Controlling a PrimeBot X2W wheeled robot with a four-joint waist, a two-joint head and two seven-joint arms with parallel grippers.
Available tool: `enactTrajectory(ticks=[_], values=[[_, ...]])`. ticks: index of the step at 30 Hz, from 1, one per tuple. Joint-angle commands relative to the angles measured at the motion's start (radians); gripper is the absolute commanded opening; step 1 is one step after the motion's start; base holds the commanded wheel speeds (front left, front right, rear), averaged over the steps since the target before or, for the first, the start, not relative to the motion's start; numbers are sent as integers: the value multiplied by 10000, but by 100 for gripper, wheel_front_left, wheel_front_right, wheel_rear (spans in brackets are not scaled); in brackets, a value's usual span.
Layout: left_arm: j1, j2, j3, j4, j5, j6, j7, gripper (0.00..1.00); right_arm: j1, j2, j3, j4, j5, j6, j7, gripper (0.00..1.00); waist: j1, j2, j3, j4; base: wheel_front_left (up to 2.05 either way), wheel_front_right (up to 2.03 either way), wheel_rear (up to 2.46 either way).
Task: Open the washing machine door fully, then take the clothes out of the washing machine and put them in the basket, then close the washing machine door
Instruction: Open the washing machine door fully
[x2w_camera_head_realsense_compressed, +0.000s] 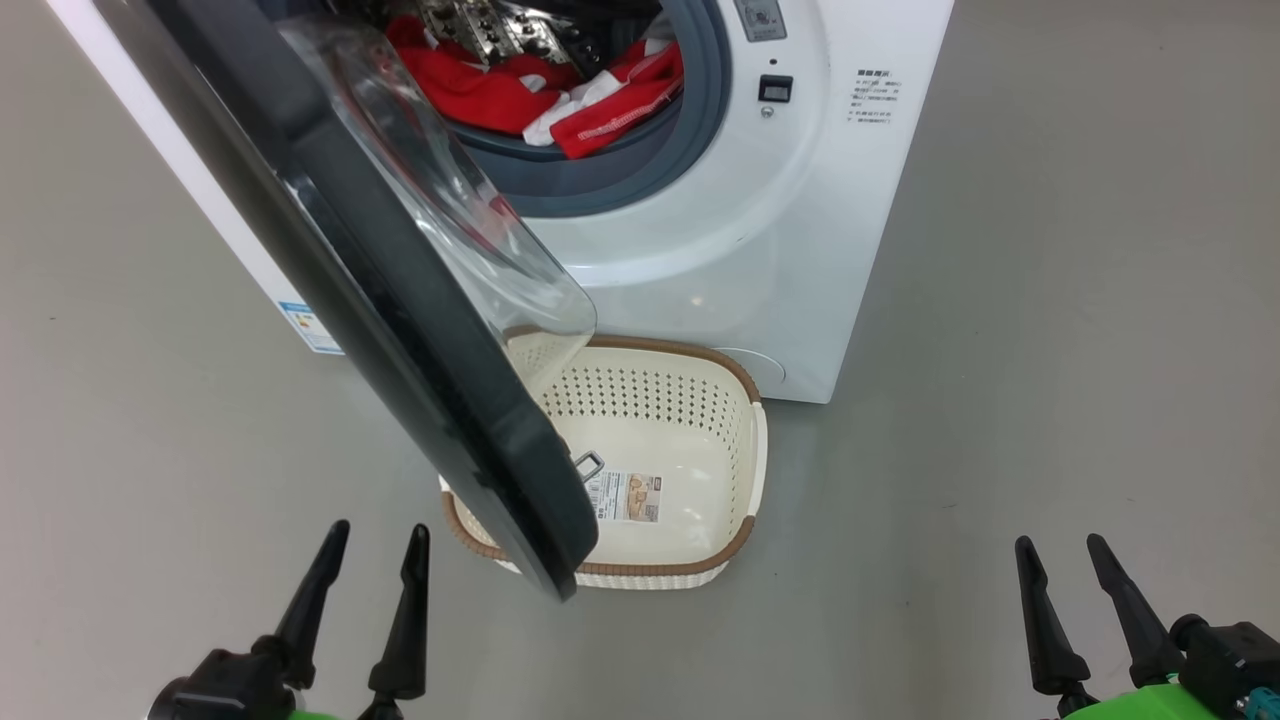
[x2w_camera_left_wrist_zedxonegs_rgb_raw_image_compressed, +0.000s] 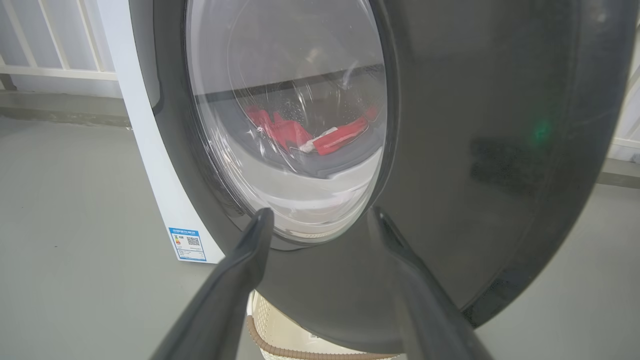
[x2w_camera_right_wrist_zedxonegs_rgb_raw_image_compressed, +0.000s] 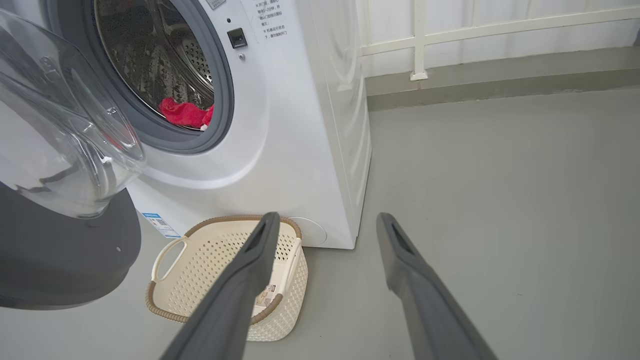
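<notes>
- Two grippers wait with fingers spread wide and nothing between them. My left gripper (x2w_camera_head_realsense_compressed: 380, 530) and right gripper (x2w_camera_head_realsense_compressed: 1058, 542) both sit well out in front of the washing machine (x2w_camera_head_realsense_compressed: 720, 230), touching nothing that I can see.
- The washing machine door (x2w_camera_head_realsense_compressed: 420, 350) is hinged at the machine's left side and stands only part way out, angled across the front of the machine rather than folded back.
- The clothes (x2w_camera_head_realsense_compressed: 500, 90) lie inside the machine, low in the drum mouth against the grey ring. None has been taken out.
- The basket (x2w_camera_head_realsense_compressed: 650, 395) sits on the floor just in front of the machine's base. It holds nothing but its paper label, and the door's free edge hangs over its left part.
- I judge the first step is the one in hand: getting the door fully open.
- My left wrist view looks straight at the door's outer face, so that arm is on the wrong side to push it wider.
- I reckon the next move calls for catching the door's free edge or inner face and swinging it away from the machine's front, far enough to uncover the basket before I reach for the clothes.
</notes>
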Motion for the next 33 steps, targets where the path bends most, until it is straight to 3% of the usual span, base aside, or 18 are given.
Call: enactTrajectory(ticks=[1,13,18,19,20,21,22,33], values=[[-60,116,333,-204,90,-54,-120,100,-108,-74,238,-225,-79,65,-64,100,0,0,6,-10,0,0,0],[-59,116,316,-178,97,-54,-120,100,-207,15,126,-370,-138,65,-64,100,0,0,-32,-32,0,0,0],[-33,116,306,-169,90,-54,-120,100,-463,32,371,-533,399,65,-64,100,0,0,-73,-13,0,0,0],[-22,116,309,-169,85,-54,-120,100,-550,33,504,-570,522,65,-64,91,0,0,-79,-9,0,0,0],[-13,116,307,-169,80,-54,-120,100,-657,34,632,-616,620,65,-64,50,0,0,-86,2,0,0,0],[-6,116,302,-166,74,-54,-120,100,-779,35,763,-649,697,65,-64,28,0,0,-93,15,0,0,0],[-2,116,295,-165,68,-54,-120,100,-923,35,876,-688,823,65,-64,0,0,0,-98,29,0,0,0],[103,116,173,-179,-30,-54,-120,100,-3004,-262,2738,-961,3146,65,-64,0,0,0,-186,427,0,0,0]])
